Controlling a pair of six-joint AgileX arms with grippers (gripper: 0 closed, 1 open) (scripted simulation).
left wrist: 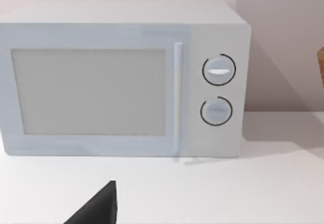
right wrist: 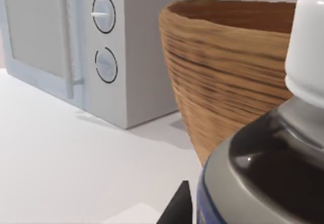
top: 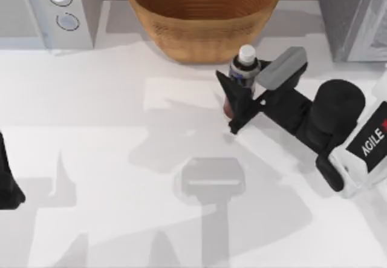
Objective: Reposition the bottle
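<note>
The bottle (top: 243,68) stands upright on the counter (top: 91,159), just in front of the wicker bowl (top: 202,14) and to the right of the middle. The right pincer (top: 237,98) is at the bottle from the right side, with its dark fingers (top: 228,86) around the middle of the body, at the height of the label band. It seems to be closed on the bottle, though the contact itself is partly hidden, so I judge this and do not see it fully. The grip is at about mid-height and from the side, probably so that the bottle stays vertical when it is carried and the white cap (right wrist: 309,47) stays free. In the right wrist view the bottle is very close, with the bowl and the microwave (right wrist: 76,47) behind it.

The left arm is parked at the left edge of the counter; I cannot tell the state of the left pincer (top: 9,189). Its camera looks at the microwave.

The bottle stands close to the bowl, so moving it asks for care on that side.
</note>
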